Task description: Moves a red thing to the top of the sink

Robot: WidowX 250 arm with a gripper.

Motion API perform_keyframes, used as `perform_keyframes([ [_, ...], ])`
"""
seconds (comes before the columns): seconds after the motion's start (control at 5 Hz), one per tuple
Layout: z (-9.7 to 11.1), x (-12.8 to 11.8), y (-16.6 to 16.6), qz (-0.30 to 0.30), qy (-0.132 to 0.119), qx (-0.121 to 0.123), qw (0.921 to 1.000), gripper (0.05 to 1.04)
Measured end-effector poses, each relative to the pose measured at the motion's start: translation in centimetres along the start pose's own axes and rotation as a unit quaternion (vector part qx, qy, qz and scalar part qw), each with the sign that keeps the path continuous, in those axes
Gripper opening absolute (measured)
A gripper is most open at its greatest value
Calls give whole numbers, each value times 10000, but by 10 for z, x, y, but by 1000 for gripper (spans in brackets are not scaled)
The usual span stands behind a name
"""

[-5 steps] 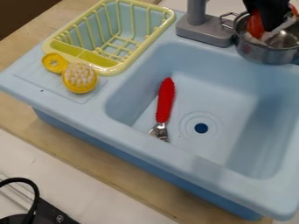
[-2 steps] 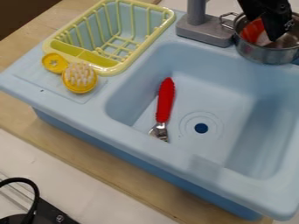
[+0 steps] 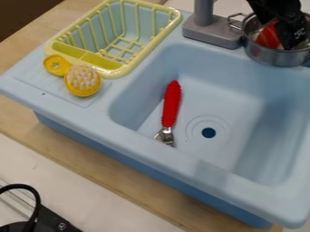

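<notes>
Around your gripper (image 3: pixel 283 35), the metal pot (image 3: pixel 269 55) walls in the red piece (image 3: pixel 268 37) by the sink's (image 3: pixel 142 152) far edge; the faucet (image 3: pixel 209 31) stands beside it. The piece's long axis is unclear, partly covered. You can't tell the gripper's opening or hold. In the basin, a red-handled utensil (image 3: pixel 171 104) points its metal end nearward.

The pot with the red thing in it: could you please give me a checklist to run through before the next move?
- Gripper at the pot: ok.
- Pot upright: ok.
- Gripper's secure hold on the red thing: cannot tell.
- Red thing lifted clear of the pot's rim: not ok.
- Red-handled utensil in the basin, well apart from the gripper: ok.
</notes>
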State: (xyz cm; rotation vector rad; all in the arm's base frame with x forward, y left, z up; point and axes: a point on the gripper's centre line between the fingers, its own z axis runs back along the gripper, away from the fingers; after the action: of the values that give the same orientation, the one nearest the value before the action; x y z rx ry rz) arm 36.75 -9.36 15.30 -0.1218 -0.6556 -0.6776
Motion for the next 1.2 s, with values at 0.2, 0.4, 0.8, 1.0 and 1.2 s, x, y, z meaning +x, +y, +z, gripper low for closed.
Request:
perform_keyframes([
  [0.2, 16, 1, 1, 41, -86, 149, 9998, 1001],
  [0.4, 31, 0, 3, 192, -109, 315, 9993, 1001],
  [0.8, 46, -29, -9, 440, 677, 306, 9963, 1001],
  [1.0, 59, -40, -22, 381, 981, 143, 9943, 1001],
  [1.2, 69, -52, -42, 246, 1162, -6, 9929, 1001],
])
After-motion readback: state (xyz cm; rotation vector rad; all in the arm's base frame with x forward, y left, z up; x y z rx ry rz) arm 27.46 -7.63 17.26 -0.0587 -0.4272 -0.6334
